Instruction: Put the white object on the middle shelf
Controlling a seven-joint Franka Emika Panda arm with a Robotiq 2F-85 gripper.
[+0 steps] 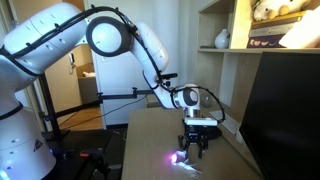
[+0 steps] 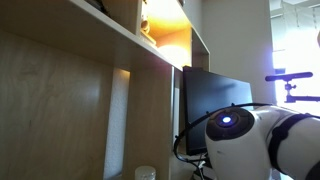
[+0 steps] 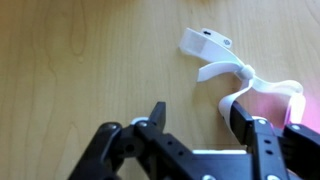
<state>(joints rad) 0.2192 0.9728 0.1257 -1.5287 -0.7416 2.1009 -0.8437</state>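
The white object [image 3: 218, 55] lies on the wooden table top, a small irregular piece with curved straps and a pink glow at its right end. In the wrist view my gripper [image 3: 198, 120] hangs low over the table with its black jaws apart. The right finger [image 3: 240, 122] stands against a strap of the object, and bare wood shows between the jaws. In an exterior view the gripper [image 1: 192, 148] points down just right of the glowing white object [image 1: 180, 157]. The middle shelf [image 1: 255, 48] is high at the right, bearing a white vase [image 1: 222, 39] and books [image 1: 275, 32].
A large black monitor [image 1: 282, 110] stands close to the right of the gripper, also seen as a dark screen [image 2: 212, 100]. The bookcase's wooden side panel [image 2: 60, 110] fills an exterior view, with a small white cup [image 2: 146, 173] on a lower ledge.
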